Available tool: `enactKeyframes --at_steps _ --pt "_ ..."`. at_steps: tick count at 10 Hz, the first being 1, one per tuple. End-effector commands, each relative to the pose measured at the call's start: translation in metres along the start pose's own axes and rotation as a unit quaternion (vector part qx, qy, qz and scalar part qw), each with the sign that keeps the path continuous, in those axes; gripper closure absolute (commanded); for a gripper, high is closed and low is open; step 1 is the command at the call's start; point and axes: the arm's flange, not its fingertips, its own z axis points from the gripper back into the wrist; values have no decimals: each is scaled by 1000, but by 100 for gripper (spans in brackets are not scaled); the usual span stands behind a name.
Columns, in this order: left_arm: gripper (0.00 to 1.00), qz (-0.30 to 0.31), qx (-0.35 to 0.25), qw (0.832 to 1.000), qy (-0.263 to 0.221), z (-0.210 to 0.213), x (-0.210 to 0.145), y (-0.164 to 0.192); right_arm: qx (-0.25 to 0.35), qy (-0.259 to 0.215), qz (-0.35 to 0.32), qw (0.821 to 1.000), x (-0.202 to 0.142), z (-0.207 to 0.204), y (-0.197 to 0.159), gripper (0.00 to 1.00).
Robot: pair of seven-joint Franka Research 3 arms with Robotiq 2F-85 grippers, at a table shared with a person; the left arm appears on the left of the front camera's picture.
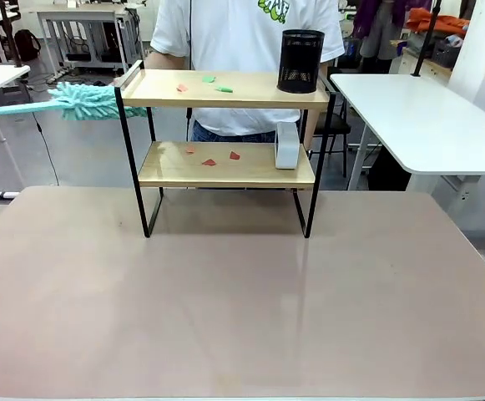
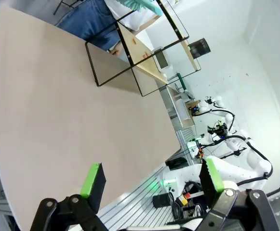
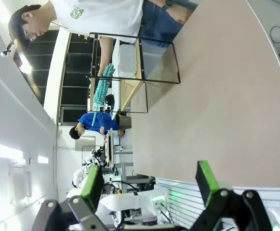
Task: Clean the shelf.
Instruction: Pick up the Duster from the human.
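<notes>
1. Left gripper (image 2: pixel 153 175): jaws spread wide, holding nothing.
2. Right gripper (image 3: pixel 149 183): jaws spread wide, empty.
3. Shelf (image 1: pixel 242 88): stands at the table's (image 1: pixel 225 292) far side, paper scraps (image 1: pixel 209 79) on both boards.
4. Shirt print (image 1: pixel 273 8): green, unreadable.

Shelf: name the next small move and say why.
Probably reach the open left claw toward the teal duster at the shelf's left end: paper scraps lie on it, top and bottom, and that claw holds nothing yet.
</notes>
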Motion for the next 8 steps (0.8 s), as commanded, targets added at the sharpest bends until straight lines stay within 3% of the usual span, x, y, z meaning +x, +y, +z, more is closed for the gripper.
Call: enactKeyframes --at_steps 1,8 --pt "0 -11 -3 1000 -6 -4 -2 0 8 -6 13 1000 -2 0 -3 0" --pt "0 -11 -3 1000 -6 -4 -2 0 8 -6 13 1000 -2 0 -3 0"
